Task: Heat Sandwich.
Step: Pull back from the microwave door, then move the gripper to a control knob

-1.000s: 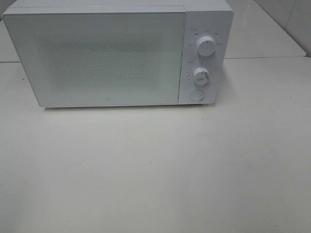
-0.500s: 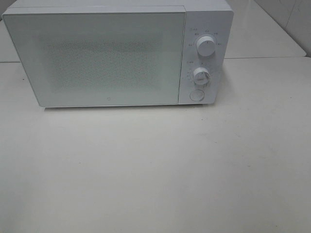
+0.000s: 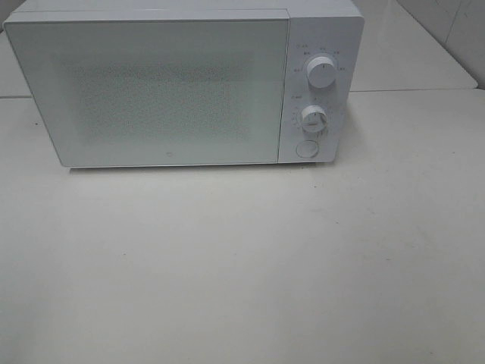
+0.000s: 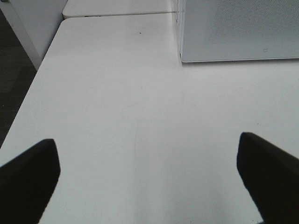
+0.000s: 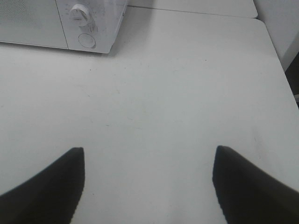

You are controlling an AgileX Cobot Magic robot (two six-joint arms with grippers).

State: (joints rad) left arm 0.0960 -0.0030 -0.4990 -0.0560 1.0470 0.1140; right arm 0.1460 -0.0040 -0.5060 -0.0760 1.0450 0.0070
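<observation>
- The microwave [image 3: 182,83] stands at the back of the table [image 3: 242,265], door shut, with two knobs [image 3: 322,73] and a button [image 3: 306,149] on its right.
- The left gripper [image 4: 145,140] hovers over the table near the door's corner, fingers wide apart and empty.
- The right gripper [image 5: 148,150] hovers near the knob side, fingers apart and empty.
- I cannot tell where the sandwich is; no view shows it.

Lab-like test bench, white microwave [image 3: 151,91], plain white tables [image 3: 242,265]
</observation>
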